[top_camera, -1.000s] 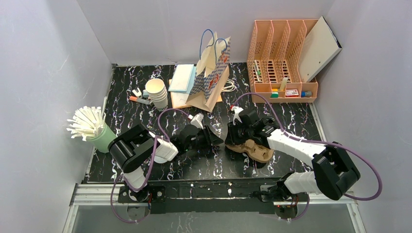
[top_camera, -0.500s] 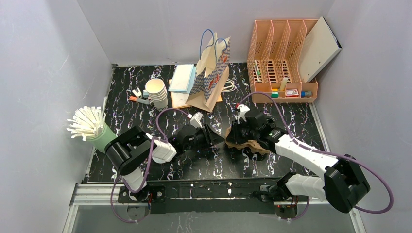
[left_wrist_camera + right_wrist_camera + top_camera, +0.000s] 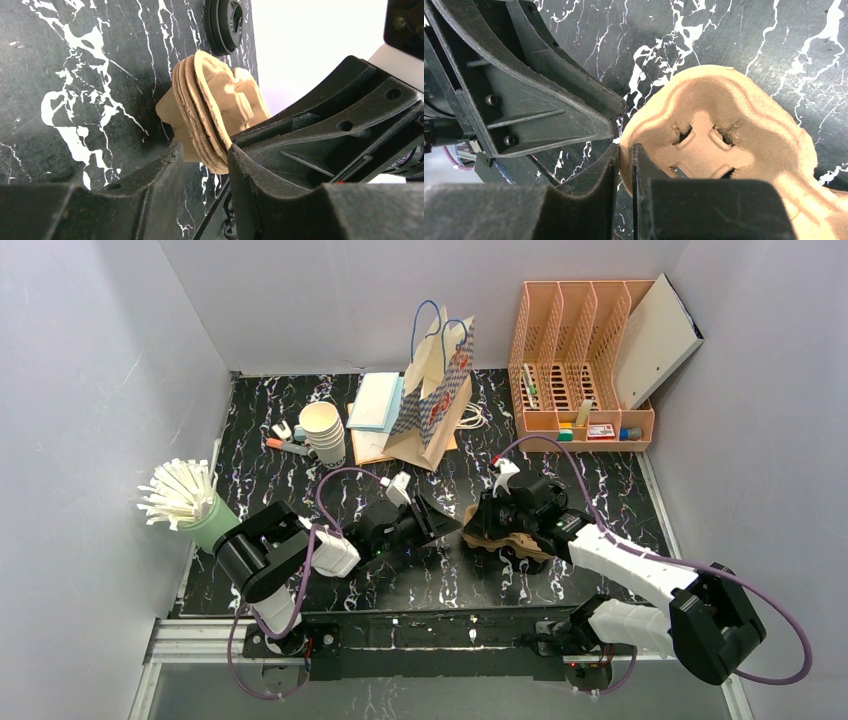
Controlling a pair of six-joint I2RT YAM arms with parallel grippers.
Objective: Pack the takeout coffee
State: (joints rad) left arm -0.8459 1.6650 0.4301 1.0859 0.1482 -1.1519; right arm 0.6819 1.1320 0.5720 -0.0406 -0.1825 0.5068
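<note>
Dark-green takeout coffee could not be made out in any view, so its place relative to either gripper was unclear. On the stack of moulded brown pulp carriers (image 3: 724,130), the right gripper (image 3: 625,150) pinched the rim. The left gripper (image 3: 202,150) stood with jaws parted astride their layered edge, over the black, white-veined tabletop (image 3: 290,480).

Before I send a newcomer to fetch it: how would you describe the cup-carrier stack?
On the black marbled table, look front centre, before the patterned bag. The pulp trays are there, nested: the only brown, moulded thing with cup wells, unlike the smooth cream cups.
</note>
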